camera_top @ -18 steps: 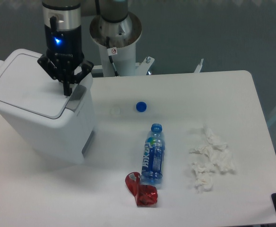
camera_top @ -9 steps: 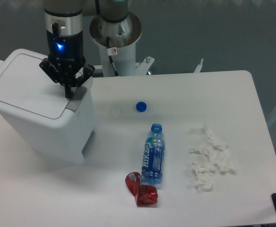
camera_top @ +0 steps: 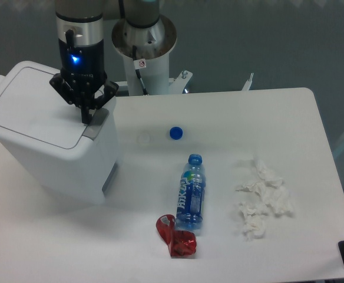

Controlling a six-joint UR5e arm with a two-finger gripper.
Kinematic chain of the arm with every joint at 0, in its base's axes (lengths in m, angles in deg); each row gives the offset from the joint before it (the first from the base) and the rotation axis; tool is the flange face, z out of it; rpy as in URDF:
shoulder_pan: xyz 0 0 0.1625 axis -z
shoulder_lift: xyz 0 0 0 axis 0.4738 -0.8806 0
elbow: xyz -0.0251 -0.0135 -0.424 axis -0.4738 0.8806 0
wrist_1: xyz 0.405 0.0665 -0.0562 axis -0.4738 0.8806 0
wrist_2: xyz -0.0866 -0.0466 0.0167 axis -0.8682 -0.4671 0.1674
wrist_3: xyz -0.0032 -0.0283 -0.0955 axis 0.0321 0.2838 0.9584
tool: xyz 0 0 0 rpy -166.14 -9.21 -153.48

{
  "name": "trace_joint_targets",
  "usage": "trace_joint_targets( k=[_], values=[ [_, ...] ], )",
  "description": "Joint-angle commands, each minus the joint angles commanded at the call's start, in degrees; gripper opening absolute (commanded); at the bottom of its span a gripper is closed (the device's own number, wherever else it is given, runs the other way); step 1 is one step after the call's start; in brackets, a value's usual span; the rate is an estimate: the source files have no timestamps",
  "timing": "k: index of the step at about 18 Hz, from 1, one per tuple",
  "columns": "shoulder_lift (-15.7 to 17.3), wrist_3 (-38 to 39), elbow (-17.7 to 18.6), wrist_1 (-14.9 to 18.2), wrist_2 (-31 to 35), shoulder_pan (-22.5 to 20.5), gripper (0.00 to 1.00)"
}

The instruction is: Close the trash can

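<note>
White table (camera_top: 290, 118) against grey wall, trash can (camera_top: 48, 138) far left, lid down, gripper (camera_top: 86, 117) at its grey tab, fingers seemingly together, holding nothing

I log colours: bin (camera_top: 39, 127) white, tab (camera_top: 96, 119) grey. Gripper (camera_top: 86, 115) black, blue light lit. Table (camera_top: 231, 112) white. Bottle (camera_top: 191, 193) clear, blue label and cap. Loose cap (camera_top: 175, 133) blue. Wrapper (camera_top: 177, 237) red. Tissues (camera_top: 261, 199) white.
</note>
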Motion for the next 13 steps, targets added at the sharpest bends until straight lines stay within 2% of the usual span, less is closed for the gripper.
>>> trace_joint_targets(
  k=[3, 8, 10, 11, 12, 13],
  values=[
    [0.18, 0.09, -0.35, -0.35, -0.09, 0.0, 0.3],
    [0.62, 0.09, -0.79, -0.35, -0.62, -0.09, 0.5],
    [0.62, 0.0, -0.97, -0.35, -0.53, -0.44, 0.68],
    [0.62, 0.0, -1.06, -0.44, -0.44, -1.48, 0.89],
    [0.53, 0.0, -1.32, -0.53, -0.35, -2.71, 1.0],
    [0.35, 0.0, -1.32, -0.62, -0.18, -3.86, 1.0]
  ],
)
